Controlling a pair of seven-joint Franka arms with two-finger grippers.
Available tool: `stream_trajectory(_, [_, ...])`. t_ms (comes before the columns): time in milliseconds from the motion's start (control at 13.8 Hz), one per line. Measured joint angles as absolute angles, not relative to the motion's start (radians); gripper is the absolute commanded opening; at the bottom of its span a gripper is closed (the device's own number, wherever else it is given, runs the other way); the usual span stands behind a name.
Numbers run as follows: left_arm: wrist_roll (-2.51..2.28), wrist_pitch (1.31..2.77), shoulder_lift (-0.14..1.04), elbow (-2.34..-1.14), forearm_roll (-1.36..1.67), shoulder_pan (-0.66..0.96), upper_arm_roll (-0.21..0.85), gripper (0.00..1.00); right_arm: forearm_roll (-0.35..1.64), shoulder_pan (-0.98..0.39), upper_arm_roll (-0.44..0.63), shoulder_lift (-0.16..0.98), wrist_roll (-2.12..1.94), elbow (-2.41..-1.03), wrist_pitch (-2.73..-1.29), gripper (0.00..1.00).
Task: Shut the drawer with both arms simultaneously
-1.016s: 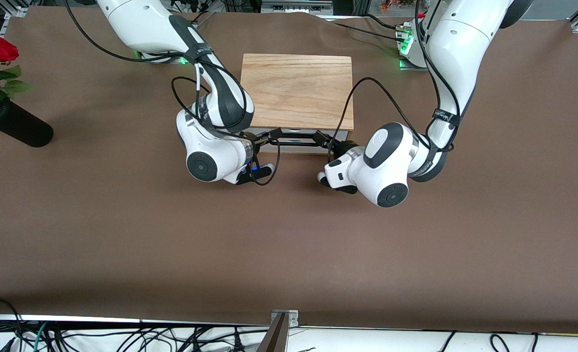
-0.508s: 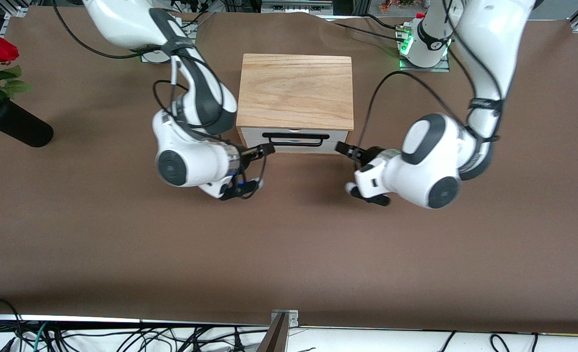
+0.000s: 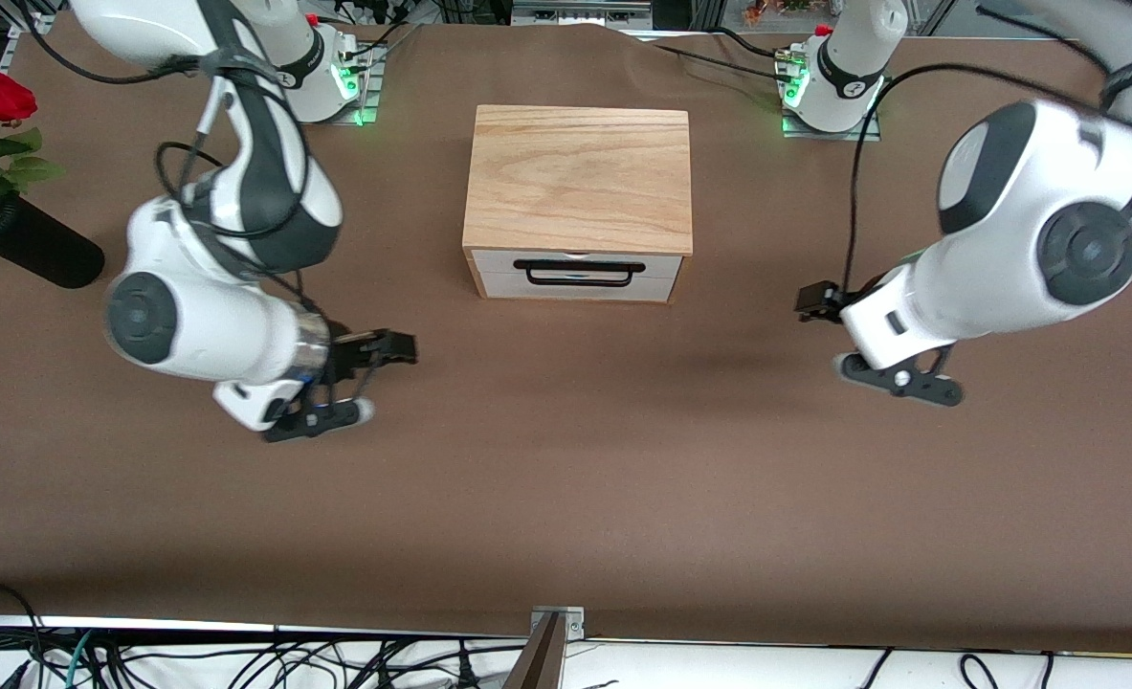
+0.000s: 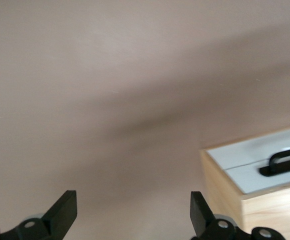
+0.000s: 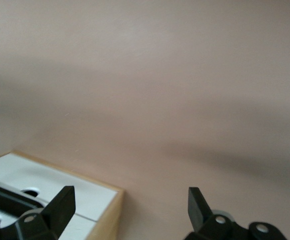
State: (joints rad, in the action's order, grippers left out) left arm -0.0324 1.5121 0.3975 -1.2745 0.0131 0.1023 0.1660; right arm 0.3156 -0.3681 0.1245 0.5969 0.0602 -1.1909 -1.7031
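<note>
The drawer (image 3: 575,273) sits flush — both the left gripper (image 4: 134,212) and right gripper (image 5: 131,207), fingers spread and empty, should clear its handle (image 3: 580,272) evenly.

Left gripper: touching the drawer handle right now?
Apart. In the front view, bare table shows between the left gripper and the drawer; its open fingers hold nothing in the left wrist view.

The scene is viewed from high across the worktop (image 3: 566,498), facing both arm bases, with the whole surface taken in. Each wrist view is taken from just above its own jaws, looking down from high above the worktop. The drawer (image 3: 573,273) in the wooden box (image 3: 580,177) is shared by all three views: one end of its white front is caught in each wrist view.
</note>
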Motion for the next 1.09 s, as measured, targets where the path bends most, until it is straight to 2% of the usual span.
stream_trajectory(218, [-0.033,1.514,0.289,-1.291,-0.009,0.064,0.158,1.0,0.307,-0.336,0.242,0.561,0.059,-1.184,-1.683,1.0])
stream_trajectory(435, [-0.034,1.545,0.14,-1.428,-0.01,0.029,0.15,1.0,0.219,-0.329,0.306,0.53,0.053,-1.182,-1.677,1.0])
stream_trajectory(581, [-0.039,1.577,0.066,-1.538,-0.01,0.027,0.139,1.0,0.149,-0.337,0.306,0.507,0.053,-1.177,-1.677,1.0])
stream_trajectory(726, [-0.05,1.593,0.031,-1.593,-0.01,0.027,0.129,1.0,0.119,-0.342,0.305,0.47,0.055,-1.176,-1.677,1.0])
stream_trajectory(871, [-0.054,1.595,0.024,-1.606,-0.011,0.027,0.114,1.0,0.098,-0.321,0.3,0.417,0.061,-1.195,-1.675,1.0])
stream_trajectory(1089, [-0.054,1.596,0.024,-1.608,-0.011,0.027,0.108,1.0,0.074,-0.208,0.223,0.313,0.059,-1.286,-1.674,1.0])
